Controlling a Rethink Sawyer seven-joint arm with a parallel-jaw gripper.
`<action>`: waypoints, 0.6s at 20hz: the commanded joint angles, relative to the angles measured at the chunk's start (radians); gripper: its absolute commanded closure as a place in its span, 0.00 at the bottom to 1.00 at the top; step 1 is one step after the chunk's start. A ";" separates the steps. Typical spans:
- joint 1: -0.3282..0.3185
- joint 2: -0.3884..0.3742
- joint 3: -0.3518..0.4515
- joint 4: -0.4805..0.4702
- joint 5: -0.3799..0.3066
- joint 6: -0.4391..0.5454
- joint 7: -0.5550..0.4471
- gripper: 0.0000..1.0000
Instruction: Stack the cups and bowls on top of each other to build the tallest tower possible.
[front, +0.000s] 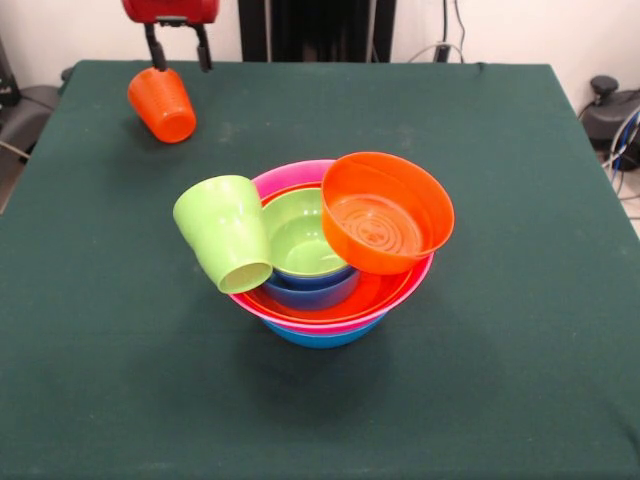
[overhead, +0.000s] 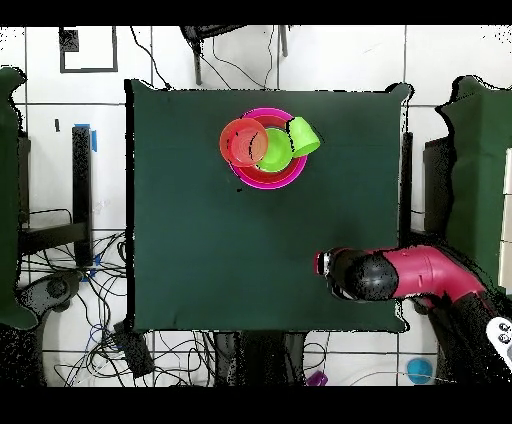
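Tool (front: 180, 55): jaws apart, above tipped orange cup (front: 162, 104) | tower (front: 335, 290): green cup (front: 225, 232) and orange bowl (front: 385, 212) lean on rim, unseated | surface (front: 500, 350)

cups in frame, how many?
2. The orange cup lies tipped on the table below the gripper; the lime-green cup leans against the tower's rim. Others could be hidden.
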 joint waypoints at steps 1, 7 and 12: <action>0.003 0.026 0.016 -0.073 -0.069 0.099 -0.326 0.00; 0.006 0.034 0.026 -0.077 -0.072 0.109 -0.333 0.00; -0.004 0.033 0.028 -0.076 -0.068 0.110 -0.337 0.00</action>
